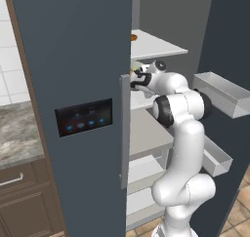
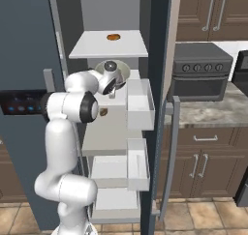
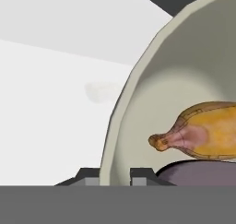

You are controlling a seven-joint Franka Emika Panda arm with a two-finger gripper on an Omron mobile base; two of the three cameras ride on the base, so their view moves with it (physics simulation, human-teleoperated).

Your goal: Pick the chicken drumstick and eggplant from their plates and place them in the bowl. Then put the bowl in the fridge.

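Gripper (image 3: 115, 177) fingers sit clamped on the rim of the bowl (image 3: 138, 89), one tip on each side of the pale wall at the bottom of the hand view. Inside the bowl lies the chicken drumstick (image 3: 203, 135), golden-orange with its narrow end pointing toward the rim, and below it a curve of dull purple that I take to be the eggplant (image 3: 198, 174). So the loading of the bowl looks done.

From the right base view the bowl (image 2: 118, 69) is inside the fridge (image 2: 24, 45), at the level of the second white shelf from the top, with the gripper (image 2: 112, 86) at its near edge. Whether it already rests on that shelf or hangs just above it I cannot tell. The left base view shows the arm reaching past the edge of the closed left door into the open compartment, the hand (image 1: 139, 79) at that same shelf.

A small orange-brown item (image 2: 113, 36) sits on the top shelf, and another brown lump (image 2: 103, 111) on a lower shelf behind the arm.

What seems left is setting the bowl down if it is not yet seated, letting go and drawing the arm out.
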